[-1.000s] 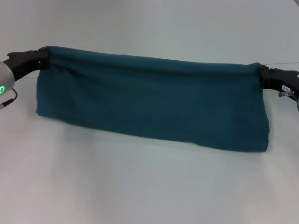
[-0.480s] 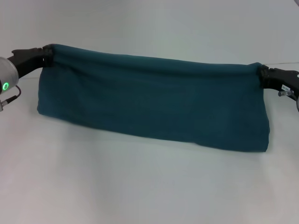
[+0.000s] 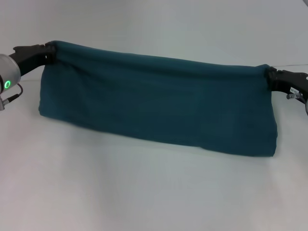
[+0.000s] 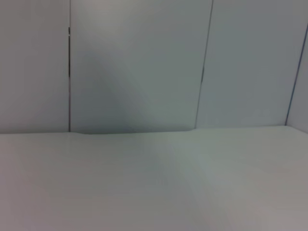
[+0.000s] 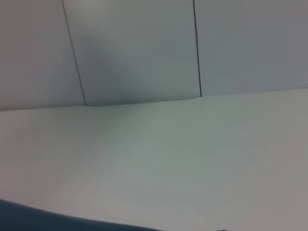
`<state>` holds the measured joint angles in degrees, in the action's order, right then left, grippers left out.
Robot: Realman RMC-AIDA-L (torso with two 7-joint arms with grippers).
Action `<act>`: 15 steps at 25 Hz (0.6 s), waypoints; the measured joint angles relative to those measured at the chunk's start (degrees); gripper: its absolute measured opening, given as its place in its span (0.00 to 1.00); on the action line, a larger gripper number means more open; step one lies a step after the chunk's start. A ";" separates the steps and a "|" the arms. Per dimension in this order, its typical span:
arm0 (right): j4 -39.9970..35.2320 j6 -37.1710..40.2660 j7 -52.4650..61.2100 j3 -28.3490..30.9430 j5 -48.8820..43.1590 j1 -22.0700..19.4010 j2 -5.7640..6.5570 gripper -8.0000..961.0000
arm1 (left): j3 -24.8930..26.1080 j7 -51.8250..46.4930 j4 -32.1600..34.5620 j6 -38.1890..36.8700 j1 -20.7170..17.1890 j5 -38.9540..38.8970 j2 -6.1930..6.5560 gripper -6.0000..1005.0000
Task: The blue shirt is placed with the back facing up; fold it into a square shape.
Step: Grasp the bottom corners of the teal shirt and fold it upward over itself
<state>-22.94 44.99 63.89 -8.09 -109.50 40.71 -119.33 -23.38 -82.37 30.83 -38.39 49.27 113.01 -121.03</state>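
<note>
Left jaws [image 3: 49, 47] higher, inward, blue shirt [image 3: 159, 103] gripped

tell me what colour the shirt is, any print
Plain dark teal-blue shirt, no print; the head view shows it best.

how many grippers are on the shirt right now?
2. The left gripper is clamped on the blue shirt at its upper left corner; the right gripper is clamped on its upper right corner.

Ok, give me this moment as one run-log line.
left hand: shut on blue shirt top corner | right hand: shut on opposite corner | shirt: stretched between hands, lower edge on table | fold: unfinished
</note>
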 joint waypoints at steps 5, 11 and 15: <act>0.00 0.01 0.00 0.00 0.07 0.07 0.00 0.03 | -0.10 1.63 -0.66 0.79 0.07 -1.43 -0.08 0.04; 0.00 0.01 0.00 0.00 0.10 0.07 0.00 0.03 | -0.17 1.88 -1.34 0.80 0.28 -1.62 0.21 0.04; 0.00 0.01 0.00 0.00 0.10 0.07 0.00 0.03 | -0.18 2.04 -1.41 0.79 0.33 -1.64 0.21 0.04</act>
<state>-22.94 45.00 63.90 -8.09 -109.41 40.78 -119.33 -23.56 -80.33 29.43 -37.60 49.60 111.37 -120.82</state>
